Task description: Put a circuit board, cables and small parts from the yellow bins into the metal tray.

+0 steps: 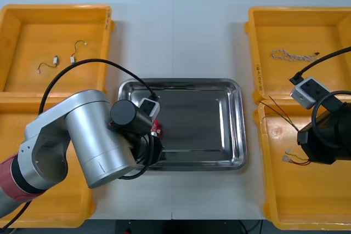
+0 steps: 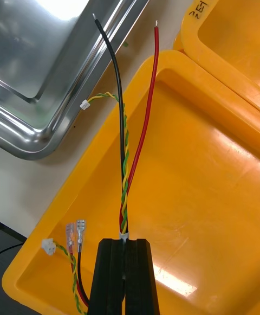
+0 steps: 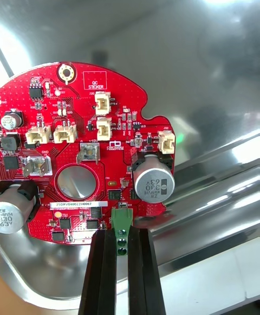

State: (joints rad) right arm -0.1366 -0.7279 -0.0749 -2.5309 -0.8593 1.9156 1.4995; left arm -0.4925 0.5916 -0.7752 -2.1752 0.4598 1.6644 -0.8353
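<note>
White desk carries it all. Your left jaws pinch the green connector on the edge of the red circuit board, at the left end of the metal tray, centre-left of the frame. It's likely stiff, light and fragile, so edges only. Your right jaws clamp limp cables over the lower-right yellow bin. Wrist views give you both grips; from the front, the arms cover them.

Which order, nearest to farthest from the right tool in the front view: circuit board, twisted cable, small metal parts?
1. Twisted cable, in the far right bin, just beyond the right tool.
2. Circuit board, held by the left tool over the metal tray's left side.
3. Small metal parts, in the far left bin.
</note>
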